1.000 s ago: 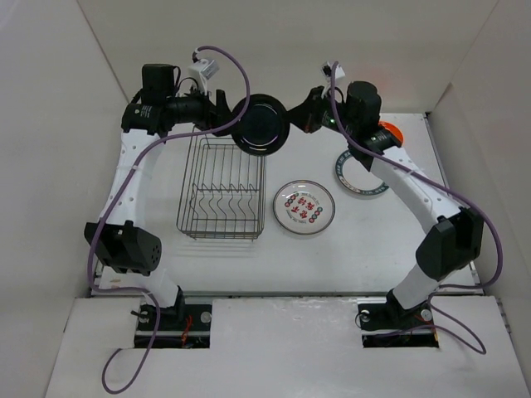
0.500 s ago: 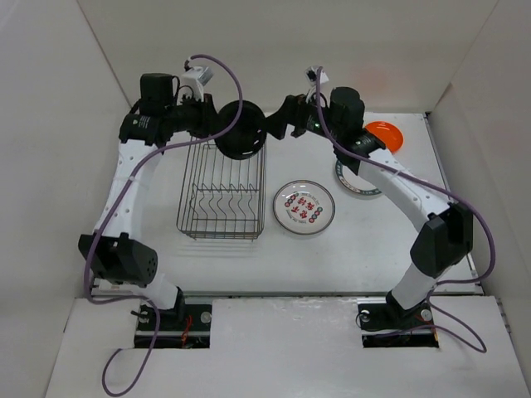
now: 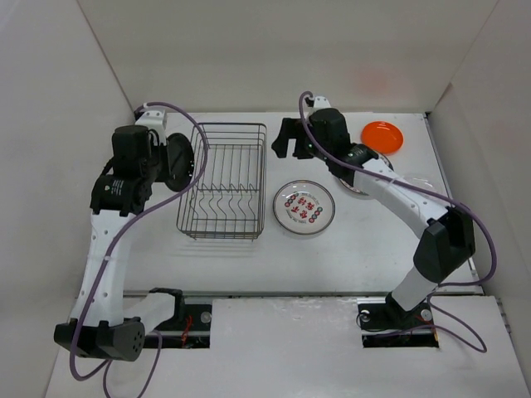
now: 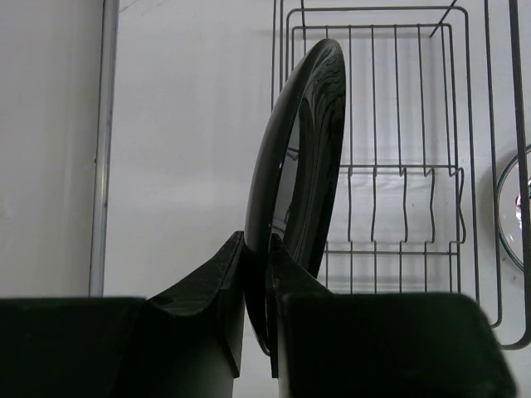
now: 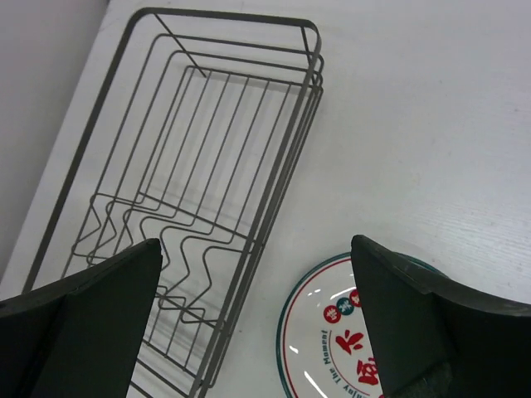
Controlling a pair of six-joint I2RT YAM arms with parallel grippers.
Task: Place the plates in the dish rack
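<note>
My left gripper (image 3: 168, 162) is shut on the rim of the small black plate (image 3: 182, 162), which stands on edge just left of the dish rack (image 3: 222, 181). In the left wrist view the black plate (image 4: 303, 149) rises upright from between the fingertips (image 4: 232, 265), with the dish rack (image 4: 398, 207) beyond it. My right gripper (image 3: 286, 141) hangs open and empty by the rack's far right corner. Its view looks down on the rack (image 5: 191, 166) and the red-marked white plate (image 5: 348, 332). That red-marked plate (image 3: 304, 206) lies flat right of the rack. The orange plate (image 3: 383, 135) sits at the back right.
A green-rimmed plate (image 3: 355, 189) lies mostly hidden under the right arm, and a clear glass plate (image 3: 412, 184) rests just right of it. White walls close in the table on three sides. The rack holds nothing.
The black plate passed from the right gripper to the left, which shut on it and swung it from the far middle to the rack's left side. The right gripper opened and dropped lower.
</note>
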